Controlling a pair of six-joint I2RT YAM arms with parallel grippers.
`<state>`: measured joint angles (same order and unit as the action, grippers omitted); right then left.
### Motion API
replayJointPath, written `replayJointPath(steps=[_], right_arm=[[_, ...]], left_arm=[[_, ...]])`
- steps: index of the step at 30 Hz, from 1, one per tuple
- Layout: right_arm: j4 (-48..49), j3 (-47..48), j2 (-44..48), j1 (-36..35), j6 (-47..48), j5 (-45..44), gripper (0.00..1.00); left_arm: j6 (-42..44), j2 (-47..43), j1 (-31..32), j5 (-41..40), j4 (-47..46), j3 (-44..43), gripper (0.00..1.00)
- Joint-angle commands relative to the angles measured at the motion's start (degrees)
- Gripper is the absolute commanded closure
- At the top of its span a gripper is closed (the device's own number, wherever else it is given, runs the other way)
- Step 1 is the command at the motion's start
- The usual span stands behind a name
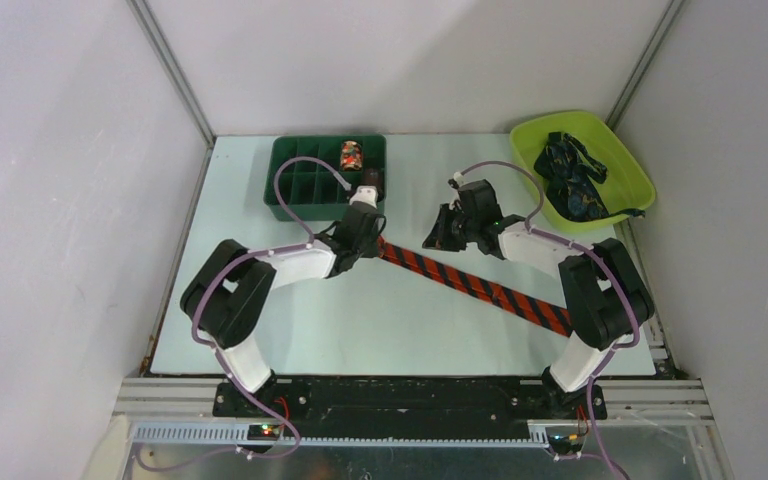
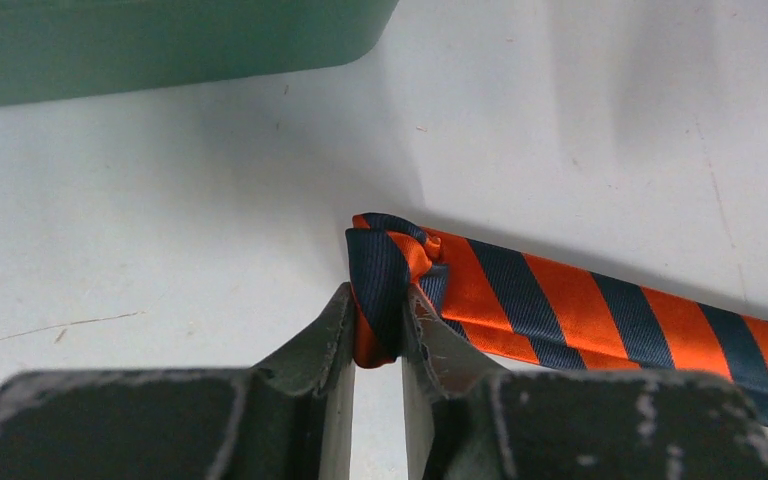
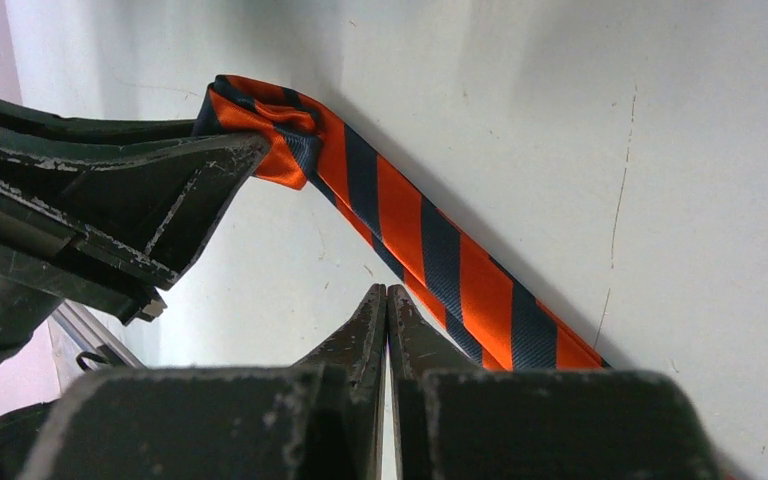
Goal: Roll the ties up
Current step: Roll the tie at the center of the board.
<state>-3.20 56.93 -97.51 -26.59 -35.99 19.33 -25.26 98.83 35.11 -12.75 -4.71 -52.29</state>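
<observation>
Our left gripper (image 2: 377, 305) pinches the folded end of a long orange fabric necktie with navy diagonal stripes (image 2: 570, 300), our right gripper (image 3: 387, 296) pressed together, empty, beside it

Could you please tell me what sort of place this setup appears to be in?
Most likely a lab test cell for robot work: plain white walls box in the table, the left arm and right arm are bolted to its near edge, and a striped tie lies near a green tray.
</observation>
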Motion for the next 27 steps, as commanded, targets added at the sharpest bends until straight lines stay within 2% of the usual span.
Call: replayJointPath(steps=[1, 11, 21, 27], right_arm=[[2.14, -0.32, 1.96, 0.21, 0.57, 0.70, 0.96], [2.62, -0.72, 1.80, 0.65, 0.22, 1.10, 0.96], [2.60, -1.37, 2.68, 1.65, 0.13, 1.51, 0.96], [2.61, -1.85, 2.81, 2.19, -0.17, 2.03, 0.96]], left_arm=[[5.02, -1.29, 2.64, -10.35, 3.18, -3.04, 0.78], [9.26, 0.65, 7.36, -20.41, 6.75, -6.02, 0.79], [12.94, 3.62, 11.35, -27.47, 8.26, -8.43, 0.80], [13.77, 4.92, 12.73, -28.98, 8.34, -8.79, 0.80]])
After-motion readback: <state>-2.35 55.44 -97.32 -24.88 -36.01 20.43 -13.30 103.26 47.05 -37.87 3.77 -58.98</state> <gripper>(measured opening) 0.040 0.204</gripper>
